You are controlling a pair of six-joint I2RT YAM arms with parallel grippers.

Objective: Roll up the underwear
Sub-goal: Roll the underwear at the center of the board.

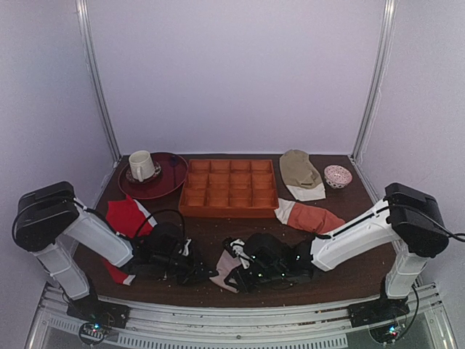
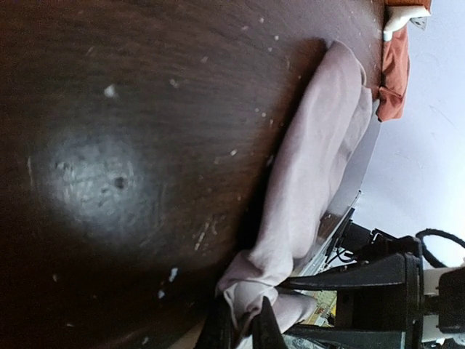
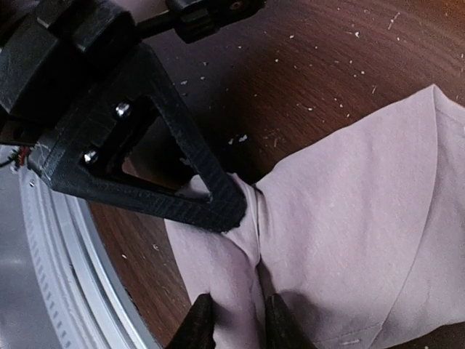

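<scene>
The pinkish-beige underwear (image 1: 227, 270) lies bunched at the near middle of the dark table, between my two grippers. My left gripper (image 1: 195, 267) is shut on one end of it; in the left wrist view the cloth (image 2: 312, 160) is pinched between its fingertips (image 2: 242, 329). My right gripper (image 1: 243, 270) is open around a fold of the same cloth (image 3: 349, 218), which bulges between its fingers (image 3: 234, 320). The left gripper's black finger (image 3: 211, 196) presses on the cloth just beyond. The waistband is hidden.
A red garment (image 1: 125, 218) lies under the left arm. An orange-rust garment (image 1: 309, 216) lies at the right. An orange compartment tray (image 1: 229, 187), a plate with a cup (image 1: 143, 166), an olive garment (image 1: 300, 171) and a small bowl (image 1: 337, 176) stand at the back. The table's front edge (image 3: 109, 276) is close.
</scene>
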